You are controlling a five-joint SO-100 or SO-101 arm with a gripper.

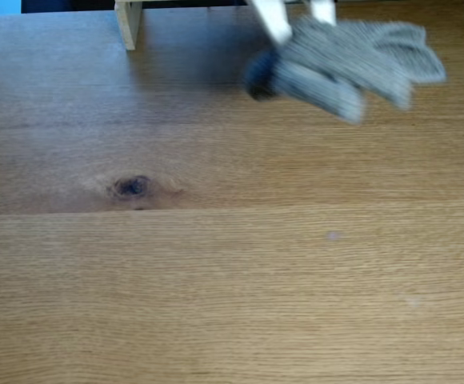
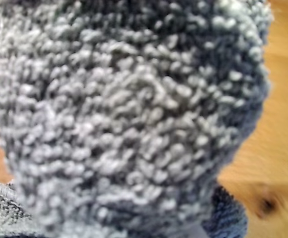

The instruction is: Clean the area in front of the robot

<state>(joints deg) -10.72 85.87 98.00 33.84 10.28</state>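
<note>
The light-brown wooden tabletop (image 1: 232, 288) fills the fixed view, with a dark knot (image 1: 131, 186) left of centre and small pale smudges (image 1: 334, 236) to the right. A grey terry cloth (image 1: 352, 64) sits at the top right, motion-blurred, bunched around my gripper (image 1: 268, 78). The fingers are hidden under it. Two white arm links (image 1: 274, 22) come down from the top edge into the cloth. In the wrist view the cloth (image 2: 129, 119) covers nearly everything, with wood (image 2: 283, 129) and the knot (image 2: 267, 206) at the right.
A pale wooden post (image 1: 128, 24) stands on the table at the top left. A long plank seam (image 1: 232, 206) runs across the middle of the fixed view.
</note>
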